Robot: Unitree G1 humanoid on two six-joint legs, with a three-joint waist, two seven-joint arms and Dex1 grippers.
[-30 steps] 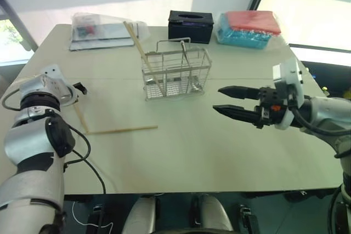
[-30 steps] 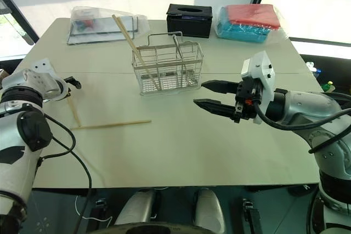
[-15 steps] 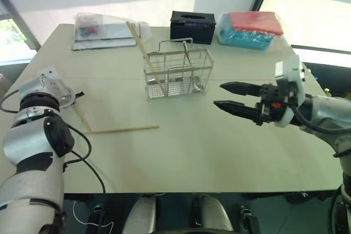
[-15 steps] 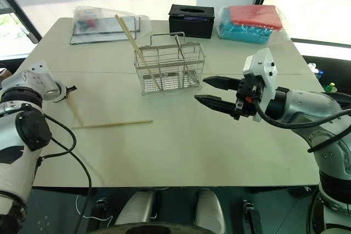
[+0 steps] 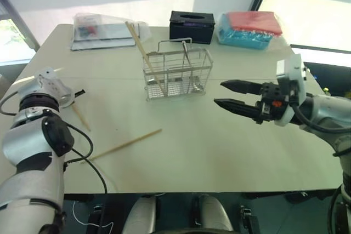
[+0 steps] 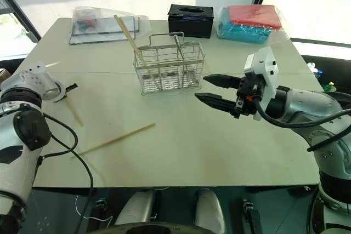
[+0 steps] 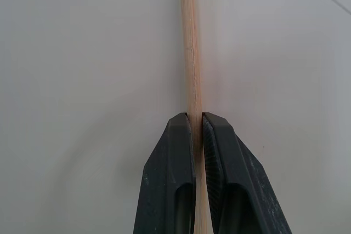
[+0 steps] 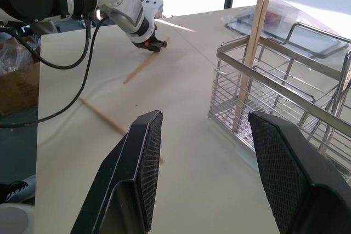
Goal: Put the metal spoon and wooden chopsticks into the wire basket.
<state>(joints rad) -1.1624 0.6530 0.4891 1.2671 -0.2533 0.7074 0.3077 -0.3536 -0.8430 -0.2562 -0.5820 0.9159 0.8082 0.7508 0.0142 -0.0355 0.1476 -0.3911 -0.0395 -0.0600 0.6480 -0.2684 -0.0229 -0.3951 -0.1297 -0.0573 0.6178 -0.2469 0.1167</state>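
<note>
The wire basket [image 5: 176,75] stands mid-table with two wooden chopsticks [image 5: 139,46] leaning out of its left end. The metal spoon [image 5: 186,54] stands in it too. At the table's left edge my left gripper [image 5: 77,95] is shut on a third chopstick [image 7: 189,53], clamped between both fingers with the stick [image 5: 82,118] slanting toward the table. Another chopstick [image 5: 125,145] lies loose and diagonal near the front edge. My right gripper [image 5: 219,92] hovers open and empty to the right of the basket, pointing at it.
Along the far edge are a black tissue box [image 5: 191,26], a red and blue pack in plastic [image 5: 249,28] and a clear plastic bag of flat items [image 5: 101,31]. A cable hangs from my left arm near the loose chopstick.
My left gripper has shut on the chopstick at the left edge. The loose chopstick has swung from lying crosswise to a diagonal, its near end closer to the front edge. The right arm stayed still.
</note>
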